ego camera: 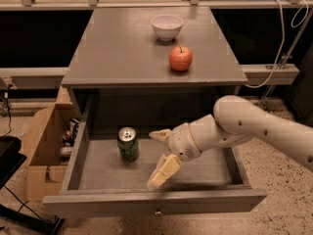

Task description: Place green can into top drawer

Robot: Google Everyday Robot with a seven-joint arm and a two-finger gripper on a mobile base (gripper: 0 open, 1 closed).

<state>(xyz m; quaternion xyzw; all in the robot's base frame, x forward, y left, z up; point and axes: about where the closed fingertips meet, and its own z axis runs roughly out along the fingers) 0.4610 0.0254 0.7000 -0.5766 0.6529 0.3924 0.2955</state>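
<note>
The top drawer [205, 199] was open; the green can [128, 144] stood upright on its floor, toward 9 o'clock from centre. The gripper [156, 158] hung inside the drawer at the can's 4 o'clock, jaws spread wide, empty, not touching it.

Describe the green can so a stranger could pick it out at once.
Find the grey cabinet and its pulled-out top drawer. The green can stands upright on the drawer floor, just left of the open gripper. Green label and silver top set it apart from the red apple above.
</note>
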